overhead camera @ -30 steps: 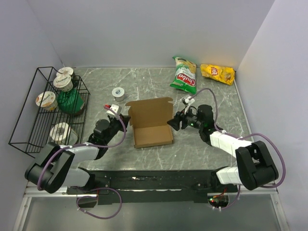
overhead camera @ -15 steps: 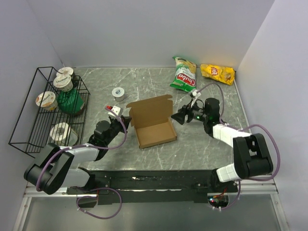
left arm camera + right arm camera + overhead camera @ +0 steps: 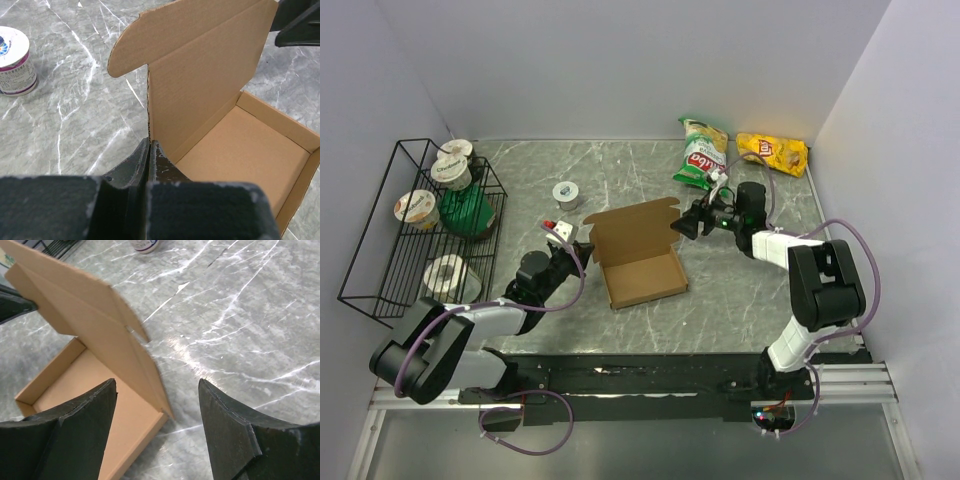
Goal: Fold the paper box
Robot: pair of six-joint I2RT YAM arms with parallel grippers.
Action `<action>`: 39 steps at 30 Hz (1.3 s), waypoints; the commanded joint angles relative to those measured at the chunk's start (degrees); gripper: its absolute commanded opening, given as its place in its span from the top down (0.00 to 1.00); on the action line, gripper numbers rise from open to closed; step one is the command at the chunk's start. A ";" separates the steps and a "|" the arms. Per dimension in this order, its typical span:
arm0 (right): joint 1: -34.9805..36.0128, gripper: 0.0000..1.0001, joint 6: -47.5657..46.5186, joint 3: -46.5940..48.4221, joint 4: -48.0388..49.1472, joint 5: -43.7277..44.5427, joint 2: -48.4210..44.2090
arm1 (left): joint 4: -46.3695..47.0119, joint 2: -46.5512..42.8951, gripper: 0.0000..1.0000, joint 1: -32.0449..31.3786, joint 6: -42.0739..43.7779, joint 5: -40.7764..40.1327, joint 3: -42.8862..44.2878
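Observation:
The paper box (image 3: pixel 642 278) is plain brown cardboard, lying mid-table as a shallow open tray with its lid (image 3: pixel 630 230) standing up at the back. My left gripper (image 3: pixel 582 250) is shut on the box's left edge at the bottom of the lid, as the left wrist view (image 3: pixel 149 143) shows; the lid (image 3: pixel 200 75) rises above the tray (image 3: pixel 245 155). My right gripper (image 3: pixel 682 228) is open at the lid's right end. In the right wrist view the gripper (image 3: pixel 157 383) straddles the lid's edge (image 3: pixel 90 320) without touching it.
A black wire basket (image 3: pixel 365 232) with cups and a green item stands at the left. A small white cup (image 3: pixel 566 193) sits behind the box, also in the left wrist view (image 3: pixel 15 60). A green snack bag (image 3: pixel 702 155) and a yellow one (image 3: pixel 772 152) lie at the back right.
My right gripper has moved back along the box's right side to the lid's end. The box has turned slightly counterclockwise. My left gripper keeps its hold.

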 commanded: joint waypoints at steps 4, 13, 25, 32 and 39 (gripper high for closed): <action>-0.40 0.34 -1.50 4.07 0.88 -3.48 2.21 | 1.94 -1.00 0.99 -0.41 1.25 0.09 0.36; -0.40 0.59 -0.88 4.94 1.41 -8.14 3.79 | 2.11 -0.39 0.99 -0.49 1.33 0.53 0.71; 0.03 0.89 1.23 0.20 4.66 -7.70 -0.16 | 2.11 0.32 0.99 -0.93 0.98 0.18 1.32; 4.76 0.94 -0.08 -6.81 6.07 2.28 -7.61 | 1.59 0.49 0.99 -2.16 -0.07 -2.54 1.68; 16.81 0.94 -5.09 -14.30 7.56 27.24 -15.98 | 2.03 0.58 0.99 -3.31 -2.44 -3.16 1.76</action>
